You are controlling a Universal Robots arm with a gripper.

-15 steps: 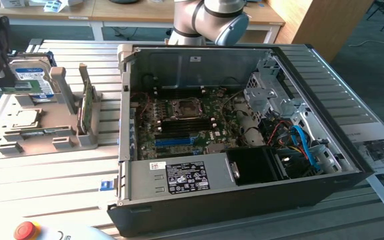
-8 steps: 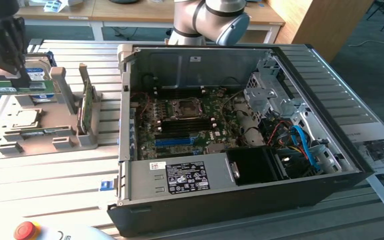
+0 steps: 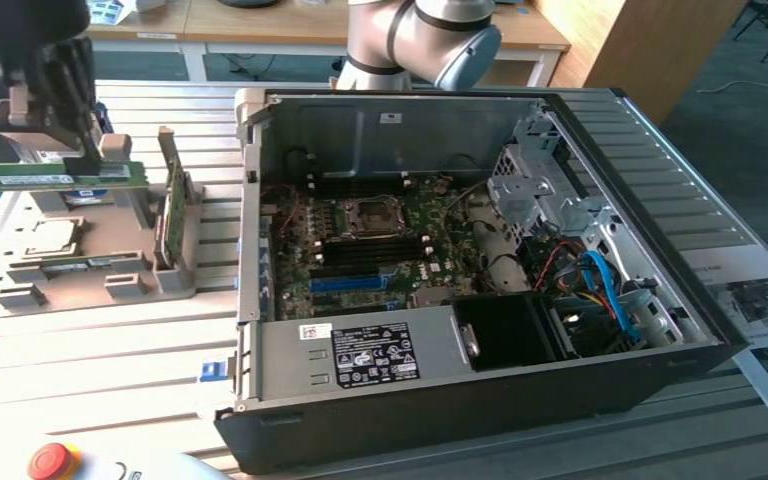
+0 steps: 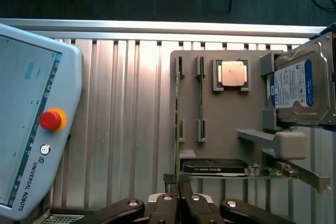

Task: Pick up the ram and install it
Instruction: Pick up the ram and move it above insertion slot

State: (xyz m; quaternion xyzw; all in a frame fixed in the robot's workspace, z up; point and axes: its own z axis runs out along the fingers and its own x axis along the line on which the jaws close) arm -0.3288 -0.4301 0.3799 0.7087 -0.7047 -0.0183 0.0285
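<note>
RAM (image 3: 40, 178) hangs level in the claw (image 4: 177, 180), whose fingers are clenched on the thin board along its upper edge. In the wrist view we see the stick edge-on, a thin green line running away from the fingertips.

Just beneath it the grey holder (image 3: 77, 292) rests on the slatted table (image 3: 91, 350), and we judge the RAM to be raised clear of the holder's outermost slot. A second stick (image 3: 91, 262) sits in the neighbouring slot, and a processor (image 3: 51, 235) lies flat in the holder's middle. The tall green card (image 3: 168, 215) stands on edge at the side of the holder toward the case.

Farther off, on the exterior view's right, the open computer case (image 3: 678, 200) lies on its side with the motherboard (image 3: 371, 240) facing up. Its blue slots (image 3: 357, 283) are well apart from the stick.

We take the step in hand to be the carry from holder to board. Done well, it needs a grip firm enough that the board cannot pivot between the fingers. It also needs enough height to pass over the tall card and the case wall. The stick's long side looks roughly parallel to the slots, which is worth preserving, with the contact edge facing down.
</note>
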